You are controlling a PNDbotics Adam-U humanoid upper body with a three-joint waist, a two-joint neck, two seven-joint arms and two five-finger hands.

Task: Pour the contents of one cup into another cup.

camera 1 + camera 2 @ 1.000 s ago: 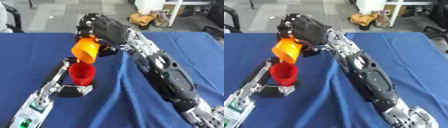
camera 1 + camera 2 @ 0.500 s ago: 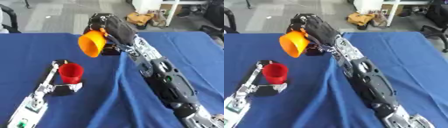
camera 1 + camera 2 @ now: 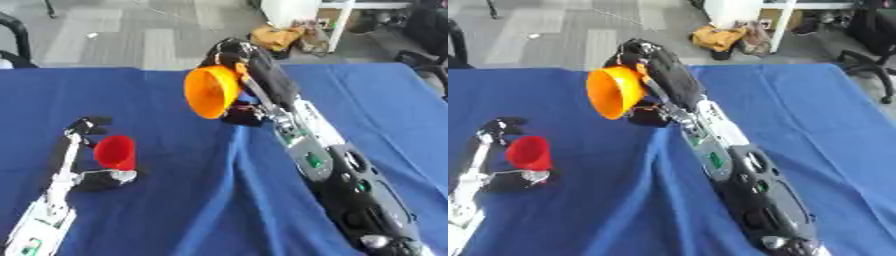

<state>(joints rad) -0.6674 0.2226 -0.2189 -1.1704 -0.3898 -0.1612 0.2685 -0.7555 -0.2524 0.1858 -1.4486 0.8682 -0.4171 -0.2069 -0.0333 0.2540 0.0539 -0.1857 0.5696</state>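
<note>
Left eye view: the right hand [image 3: 249, 62] holds the orange cup [image 3: 213, 91] tipped sideways, fingers curled around it. The left hand [image 3: 87, 150] has its fingers open beside the red cup [image 3: 115, 152] on the blue table [image 3: 175, 210].

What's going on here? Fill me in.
The robot has a cup in one hand over a blue table. Its right hand holds the orange cup up in the air, tipped on its side with the mouth facing the left. Its left hand is open beside the red cup on the table, apart from the orange one. Nothing can be seen pouring.
</note>
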